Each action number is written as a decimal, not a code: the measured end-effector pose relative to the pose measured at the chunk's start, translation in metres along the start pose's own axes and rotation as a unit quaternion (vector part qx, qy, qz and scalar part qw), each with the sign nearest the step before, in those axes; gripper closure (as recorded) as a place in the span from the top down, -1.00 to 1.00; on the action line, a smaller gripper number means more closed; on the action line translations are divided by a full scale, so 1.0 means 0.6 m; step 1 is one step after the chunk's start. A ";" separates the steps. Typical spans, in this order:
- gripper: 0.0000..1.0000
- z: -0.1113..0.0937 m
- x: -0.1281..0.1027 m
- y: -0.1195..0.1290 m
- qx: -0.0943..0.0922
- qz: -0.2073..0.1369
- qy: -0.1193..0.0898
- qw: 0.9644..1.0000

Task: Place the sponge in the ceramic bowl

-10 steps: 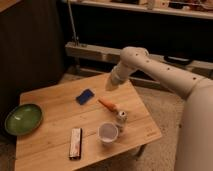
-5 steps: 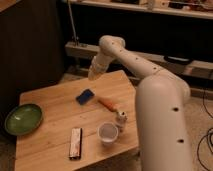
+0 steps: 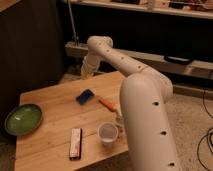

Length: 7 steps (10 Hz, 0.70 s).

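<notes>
The blue sponge (image 3: 85, 96) lies flat near the middle of the wooden table (image 3: 50, 105). At the table's left edge sits the green ceramic bowl (image 3: 23, 119), with nothing in it. My gripper (image 3: 85, 73) hangs from the white arm over the table's far edge. It is above and behind the sponge, clear of it, and far to the right of the bowl. Nothing shows in the gripper.
An orange stick-like item (image 3: 106, 104) lies just right of the sponge. A white cup (image 3: 108, 132) and a dark-and-white flat bar (image 3: 75, 143) rest near the front edge. My arm's large white link (image 3: 145, 115) fills the right foreground. A dark cabinet and low shelf stand behind.
The arm has swung left and reaches farther from the camera. The gripper moved from the table's right side to its far edge, behind the sponge. The objects on the table stayed put.
</notes>
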 end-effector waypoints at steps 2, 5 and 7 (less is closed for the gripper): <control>0.59 0.003 0.037 0.049 -0.009 -0.018 0.007 1.000; 0.60 0.040 0.011 0.083 -0.040 -0.069 -0.013 0.997; 0.60 0.063 -0.029 0.094 -0.055 -0.094 -0.033 0.994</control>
